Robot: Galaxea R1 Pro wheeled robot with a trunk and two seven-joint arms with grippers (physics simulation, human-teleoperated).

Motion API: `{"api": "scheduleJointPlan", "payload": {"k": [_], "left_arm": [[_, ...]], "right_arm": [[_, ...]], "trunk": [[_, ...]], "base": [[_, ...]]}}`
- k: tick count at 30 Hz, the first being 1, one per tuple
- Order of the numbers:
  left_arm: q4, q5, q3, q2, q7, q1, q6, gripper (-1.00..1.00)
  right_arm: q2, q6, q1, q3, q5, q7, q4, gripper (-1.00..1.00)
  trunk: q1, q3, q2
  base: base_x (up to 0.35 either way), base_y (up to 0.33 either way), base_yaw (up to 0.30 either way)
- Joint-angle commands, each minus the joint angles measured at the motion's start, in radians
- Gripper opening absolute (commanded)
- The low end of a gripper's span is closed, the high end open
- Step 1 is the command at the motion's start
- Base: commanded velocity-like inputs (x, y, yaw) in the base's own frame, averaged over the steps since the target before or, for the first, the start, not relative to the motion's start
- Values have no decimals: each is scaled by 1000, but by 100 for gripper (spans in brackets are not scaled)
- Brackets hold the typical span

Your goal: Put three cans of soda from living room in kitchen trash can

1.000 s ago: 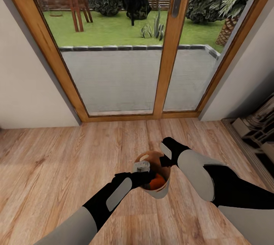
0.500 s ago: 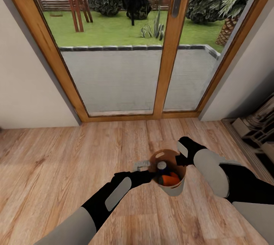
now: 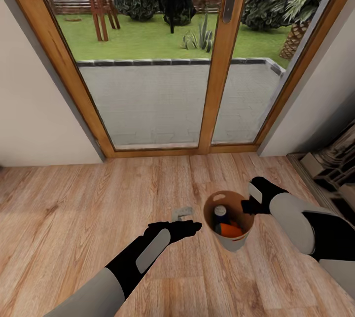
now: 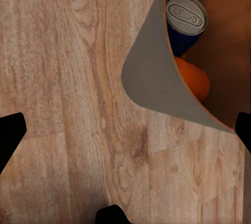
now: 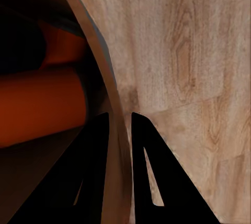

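Observation:
The trash can point(image 3: 231, 245), pale grey outside and tan inside, hangs low over the wood floor at centre right. My right gripper point(image 3: 245, 207) is shut on its rim point(image 5: 112, 104), one finger inside and one outside. In it lie a blue soda can point(image 3: 220, 214) with a silver top point(image 4: 186, 13) and an orange can point(image 3: 230, 230). The right wrist view shows the orange can point(image 5: 42, 104) point(image 5: 65, 46) against the inner wall. My left gripper point(image 3: 195, 228) stands open and empty just left of the bin, its black fingers point(image 4: 10, 135) spread wide over the floor.
Wood-framed glass doors point(image 3: 219, 60) stand straight ahead, with white walls on both sides. Grey stonework point(image 3: 335, 164) juts in at the right edge. A small grey piece point(image 3: 182, 213) shows beside my left hand. Light wood floor point(image 3: 74, 218) stretches to the left.
My right gripper has carried the trash can to the right, out from under the left gripper. The blue can inside is now uncovered. The left arm has stayed put.

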Motion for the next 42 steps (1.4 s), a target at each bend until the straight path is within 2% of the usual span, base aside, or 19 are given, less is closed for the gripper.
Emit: {"api": "scheduleJointPlan", "payload": {"k": [1, 4, 6, 13, 15, 20, 30, 34, 36, 42], "left_arm": [[0, 0, 0, 0, -1, 0, 0, 100], [7, 0, 3, 2, -4, 0, 0, 100], [10, -1, 4, 5, -5, 0, 0, 100], [17, 2, 9, 32, -5, 0, 8, 100], [21, 3, 11, 41, -3, 0, 13, 100], [33, 5, 13, 46, 2, 0, 15, 100], [46, 6, 13, 47, 10, 0, 14, 100], [66, 6, 13, 47, 15, 0, 13, 100], [89, 6, 14, 47, 17, 0, 12, 100], [120, 6, 14, 46, 36, 0, 11, 100]], "right_arm": [[-7, 0, 0, 8, 2, 18, 0, -100], [-34, 0, 0, 8, 2, 63, 0, -100], [-42, 0, 0, 8, 1, 79, 0, -100], [-80, -1, 24, 8, 2, 182, 0, -100], [-95, -28, 44, 9, 3, 206, -6, -100], [-102, -91, 87, 10, 6, 217, -10, -100], [-112, -124, 137, 11, 8, 222, -14, -100], [-129, -183, 190, 12, 9, 224, -16, -100], [-145, -206, 216, 12, 9, 226, -16, -100], [-168, -219, 248, 13, 9, 228, -15, -100]], "trunk": [[0, 0, 0], [0, 0, 0], [0, 0, 0], [0, 0, 0], [0, 0, 0], [0, 0, 0], [0, 0, 0], [0, 0, 0], [0, 0, 0], [0, 0, 0]], "base": [[0, 0, 0], [0, 0, 0], [0, 0, 0], [0, 0, 0], [0, 0, 0], [0, 0, 0], [0, 0, 0], [0, 0, 0], [0, 0, 0], [0, 0, 0]]}}
